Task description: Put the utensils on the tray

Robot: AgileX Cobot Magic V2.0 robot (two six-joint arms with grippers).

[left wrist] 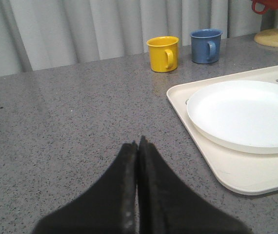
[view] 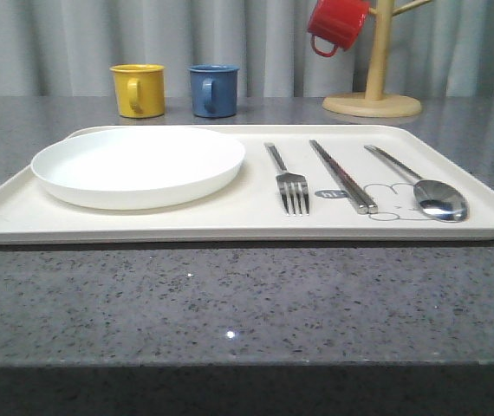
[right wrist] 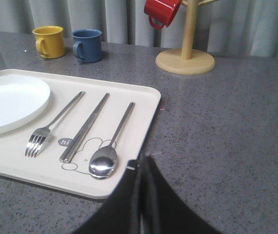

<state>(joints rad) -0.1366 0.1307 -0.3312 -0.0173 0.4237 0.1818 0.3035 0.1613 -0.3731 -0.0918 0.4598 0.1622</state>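
Cream tray (view: pixel 186 221) on grey stone counter (view: pixel 247 303). White plate (view: pixel 138 165) on its left half. To the right, side by side and apart: fork (view: pixel 289 182), chopsticks (view: pixel 342 176), spoon (view: pixel 425 186). Behind the tray: yellow mug (view: pixel 138 90), blue mug (view: pixel 213 90). Red mug (view: pixel 335 23) hangs on wooden mug tree (view: pixel 373 87).

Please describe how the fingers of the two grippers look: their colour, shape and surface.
The left gripper has two black fingers, broad at the base and narrowing to thin tips; their surface is matte, with pale specks along the inner edges. The right gripper has black fingers of the same tapering shape, with a small white mark near one tip. I see no cables or lettering.
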